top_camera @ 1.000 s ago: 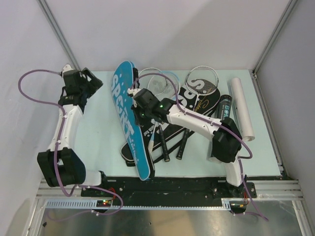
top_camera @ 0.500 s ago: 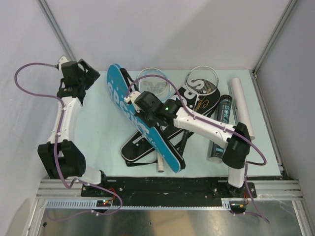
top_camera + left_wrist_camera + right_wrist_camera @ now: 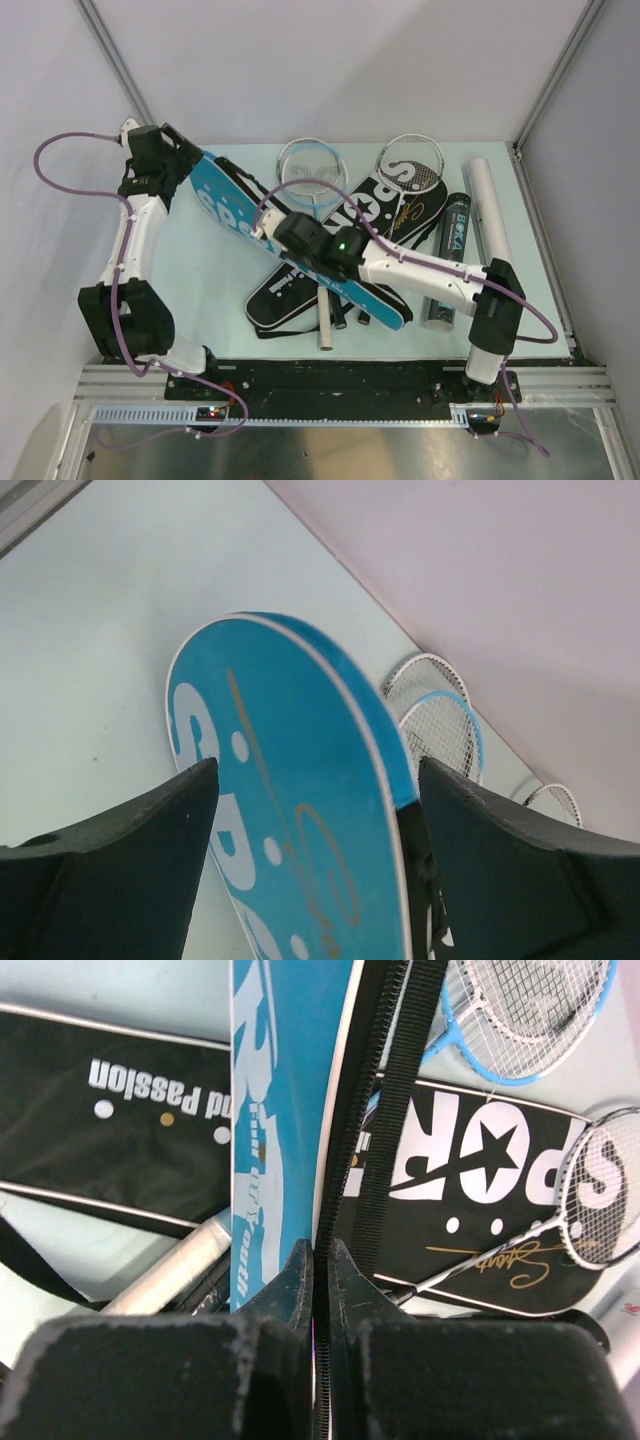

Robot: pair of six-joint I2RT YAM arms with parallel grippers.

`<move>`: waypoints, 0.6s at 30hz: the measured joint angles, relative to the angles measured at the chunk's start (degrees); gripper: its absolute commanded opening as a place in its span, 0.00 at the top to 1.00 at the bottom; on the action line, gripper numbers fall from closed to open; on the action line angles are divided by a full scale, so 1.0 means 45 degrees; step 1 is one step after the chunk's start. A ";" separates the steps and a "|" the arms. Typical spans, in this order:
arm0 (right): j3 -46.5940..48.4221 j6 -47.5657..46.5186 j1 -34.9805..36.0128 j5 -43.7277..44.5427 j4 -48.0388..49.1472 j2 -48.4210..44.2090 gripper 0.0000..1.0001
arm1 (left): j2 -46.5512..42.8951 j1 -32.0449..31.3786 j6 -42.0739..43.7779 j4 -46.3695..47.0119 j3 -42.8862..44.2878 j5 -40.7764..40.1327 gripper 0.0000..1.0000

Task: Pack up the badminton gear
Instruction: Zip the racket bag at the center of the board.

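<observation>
The right fingers (image 3: 297, 1285) are pressed together and pinch the black zipper edge of the blue racket bag (image 3: 285, 1080). This bag carries large white lettering, with "SP" readable at its far end in the top view. Small script beside the pinch point reads "youth".

The left fingers (image 3: 110, 860) are spread wide, one on each side of the bag's rounded far end. Contact with the bag cannot be confirmed.

In the top view the blue bag runs diagonally from the far left of the tabletop (image 3: 200, 270) to near centre. It crosses a black racket bag (image 3: 100, 1150) printed "and passion" in white. The same black racket bag (image 3: 470, 1210) continues to the right, printed "SPOR" in large white type with a star and a gold signature script. The head of a white-framed racket (image 3: 600, 1185) rests on it, and a blue-framed racket (image 3: 520, 1010) lies just beside.

A black shuttle tube (image 3: 455, 225), its blue lettering too small to read, and a white shuttle tube (image 3: 490, 215) lie at the right.
</observation>
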 measured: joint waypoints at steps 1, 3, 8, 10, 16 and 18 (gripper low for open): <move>-0.0355 -0.0199 0.0267 0.0316 0.0185 -0.0107 1.00 | 0.0000 0.0010 -0.0078 -0.0044 0.0000 0.0005 0.16; -0.0826 -0.0432 0.0714 0.0811 0.0491 -0.0185 1.00 | 0.0000 0.0034 -0.0291 -0.0117 -0.0029 0.0015 0.17; -0.1540 -0.0573 0.1457 0.1433 0.1200 -0.0277 1.00 | -0.0019 0.0223 -0.0729 -0.0316 -0.0534 0.0024 0.18; -0.1666 -0.0568 0.1501 0.1530 0.1326 -0.0325 1.00 | -0.0029 0.0316 -0.0840 -0.0466 -0.0743 0.0034 0.21; -0.1841 -0.0442 0.1525 0.1593 0.1438 -0.0461 1.00 | -0.0083 0.0738 -0.1161 -0.0724 -0.1078 0.0379 0.28; -0.1928 -0.0379 0.1540 0.1588 0.1477 -0.0491 1.00 | -0.0087 0.0899 -0.1219 -0.0729 -0.1112 0.0583 0.28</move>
